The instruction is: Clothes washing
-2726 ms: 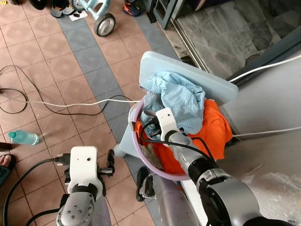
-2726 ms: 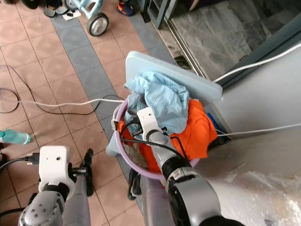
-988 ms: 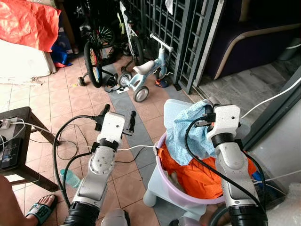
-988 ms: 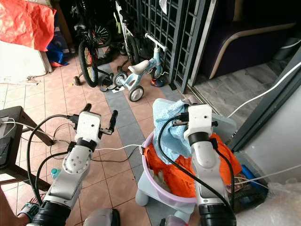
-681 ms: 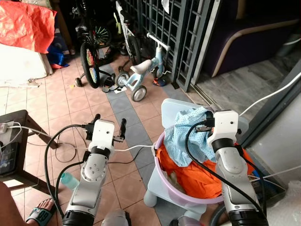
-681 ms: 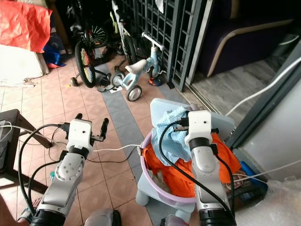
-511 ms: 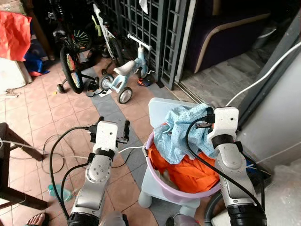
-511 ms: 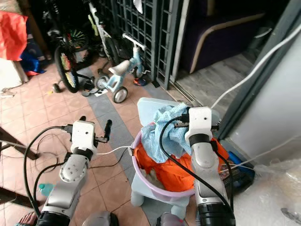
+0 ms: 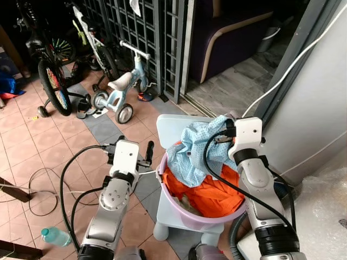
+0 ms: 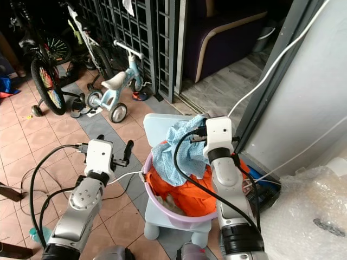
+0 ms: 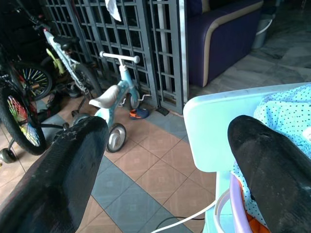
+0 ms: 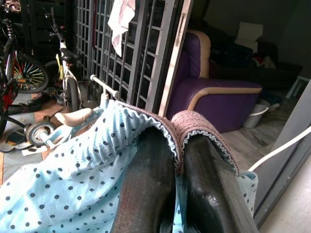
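Note:
A purple basin (image 9: 171,203) stands on a pale blue child's chair (image 9: 173,125). In it lie an orange cloth (image 9: 203,195) and a light blue dotted garment (image 9: 195,154). My right gripper (image 9: 229,123) is shut on the garment's top edge above the basin's far side. In the right wrist view the right gripper (image 12: 177,145) pinches the garment's brownish hem (image 12: 204,128), and the dotted cloth (image 12: 73,179) hangs below. My left gripper (image 9: 130,151) is open beside the basin's left rim, holding nothing. In the left wrist view the fingers (image 11: 63,170) stand wide apart, facing the chair back (image 11: 218,126).
A small blue tricycle (image 9: 122,89) and a bicycle (image 9: 51,70) stand by a black metal grille (image 9: 157,32). A purple sofa (image 9: 227,27) sits behind it. A wall rises on the right, with bubble wrap (image 9: 322,216) below it. Cables (image 9: 32,187) and a water bottle (image 9: 54,236) lie on the tiles.
The camera has tilted up and swung right. My right gripper has risen out of the basin with the blue garment. My left arm has risen beside the basin.

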